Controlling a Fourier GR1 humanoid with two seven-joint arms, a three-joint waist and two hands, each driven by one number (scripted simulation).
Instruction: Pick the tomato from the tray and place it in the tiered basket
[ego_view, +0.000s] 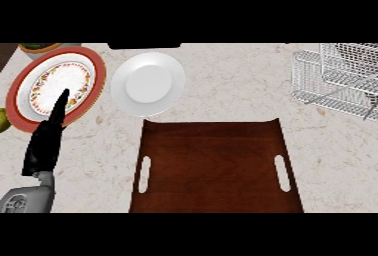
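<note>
Left hand (44, 142) rests at left, fingers straight and together, beside brown tray (214, 165); wire tiered basket (328, 75) upper right

Dark wooden tray (214, 165), marbled counter (221, 105)

Patterned plate (70, 75) beside white plate (148, 84)
</note>
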